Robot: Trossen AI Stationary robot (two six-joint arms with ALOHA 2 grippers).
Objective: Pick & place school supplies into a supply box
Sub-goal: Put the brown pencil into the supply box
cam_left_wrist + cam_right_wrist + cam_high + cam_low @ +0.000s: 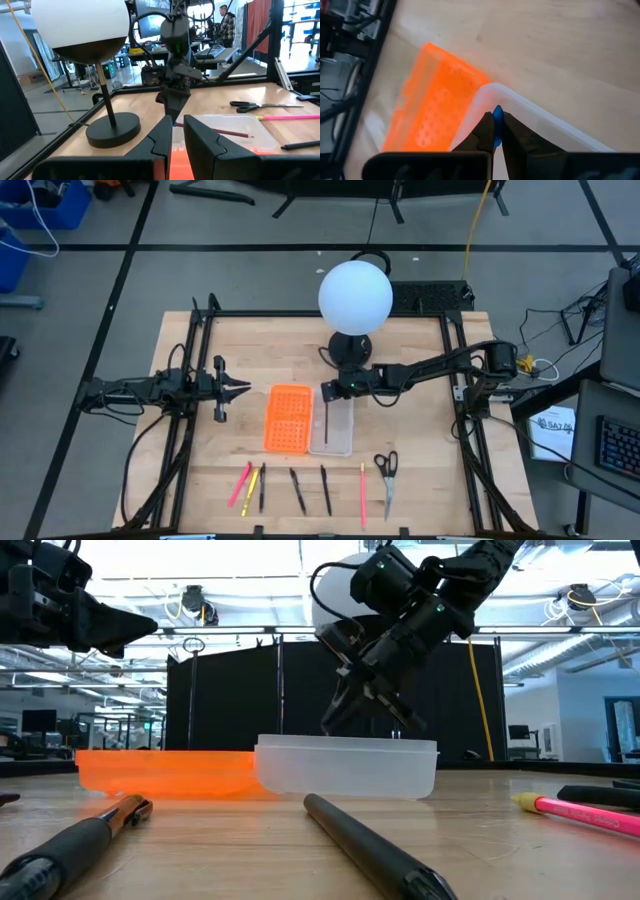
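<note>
The clear supply box (pixel 338 442) lies mid-table beside the orange perforated rectangle (pixel 287 418). My right gripper (pixel 328 391) hangs over the box's far end, shut on a thin dark red pencil with a blue end. The held pencil (pixel 326 423) reaches out over the box and also shows in the left wrist view (pixel 230 132). Several pens (pixel 297 490) and the scissors (pixel 387 475) lie on the table near the front edge. My left gripper (pixel 244 388) waits left of the orange rectangle, open by a narrow gap. My right gripper pinches the dark red pencil between its two fingertips (pixel 487 131); its small blue end (pixel 497 116) sticks out past them. The fingers slant down from the far right toward the box's far corner (pixel 490 90). The rest of the pencil is hidden behind the fingers in the right wrist view.
A lamp with a white globe (pixel 354 293) on a black round base (pixel 350 346) stands just beyond the box, close to my right arm. Black frame rails (pixel 190 380) run along the table's left and right sides.
</note>
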